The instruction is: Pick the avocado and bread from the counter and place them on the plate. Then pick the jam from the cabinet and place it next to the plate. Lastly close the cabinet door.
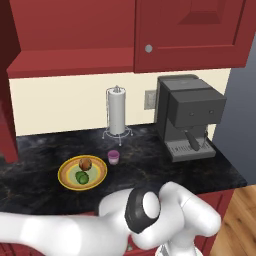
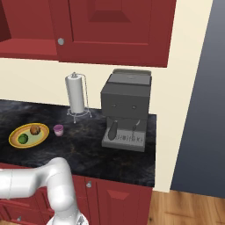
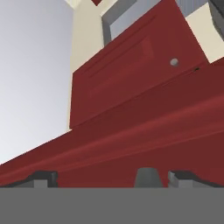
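Observation:
The plate (image 1: 64,176) (image 2: 13,137) lies on the black counter (image 1: 150,165) (image 2: 88,149). On it rest the brown bread (image 1: 85,163) (image 2: 35,129) and the green avocado (image 1: 82,177) (image 2: 23,139). The jam (image 1: 114,157) (image 2: 58,129) stands on the counter just right of the plate. Above, the red cabinet (image 1: 75,30) (image 2: 114,26) has its left door (image 1: 7,75) swung open and its right door shut. In the hand view my gripper (image 3: 113,178) is open and holds nothing. It faces red cabinet panels (image 3: 131,78) from close by; one panel carries a knob (image 3: 174,62).
A white paper-towel roll (image 1: 117,112) (image 2: 75,94) stands at the back wall behind the jam. A grey coffee machine (image 1: 187,120) (image 2: 125,110) occupies the counter's right end. My arm stretches off to the left, low in front of the counter.

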Tool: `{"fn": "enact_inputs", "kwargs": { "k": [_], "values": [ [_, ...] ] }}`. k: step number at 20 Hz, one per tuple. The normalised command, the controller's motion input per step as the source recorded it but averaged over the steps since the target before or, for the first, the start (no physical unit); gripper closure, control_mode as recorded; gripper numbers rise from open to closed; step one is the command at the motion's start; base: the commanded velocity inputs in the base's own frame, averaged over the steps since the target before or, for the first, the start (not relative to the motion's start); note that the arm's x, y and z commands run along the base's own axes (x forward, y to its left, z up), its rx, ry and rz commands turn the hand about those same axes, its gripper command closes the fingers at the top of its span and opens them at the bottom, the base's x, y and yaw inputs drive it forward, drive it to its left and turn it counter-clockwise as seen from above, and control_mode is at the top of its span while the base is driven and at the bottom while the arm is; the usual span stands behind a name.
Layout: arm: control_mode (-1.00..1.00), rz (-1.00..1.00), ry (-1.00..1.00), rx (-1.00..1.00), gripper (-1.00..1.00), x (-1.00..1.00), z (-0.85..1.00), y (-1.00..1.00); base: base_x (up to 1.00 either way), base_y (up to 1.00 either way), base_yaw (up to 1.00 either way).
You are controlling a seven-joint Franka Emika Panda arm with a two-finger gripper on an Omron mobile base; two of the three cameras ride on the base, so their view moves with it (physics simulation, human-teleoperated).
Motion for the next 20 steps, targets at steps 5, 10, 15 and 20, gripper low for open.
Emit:
{"fn": "enact_inputs", "kwargs": {
  "k": [5,10,15,20],
  "values": [
    [-1.00,0.00,0.03,0.02,-1.00,0.63,0.45,-0.66,0.00,0.00,0.00],
    [-1.00,0.00,0.03,0.01,-1.00,0.67,0.44,-0.62,0.00,0.00,0.00],
    [-1.00,0.00,0.13,0.02,-1.00,0.80,0.33,-0.60,0.00,0.00,0.00],
    [-1.00,0.05,0.19,0.02,-1.00,0.87,0.18,-0.70,0.00,0.00,0.00]
  ]
}}
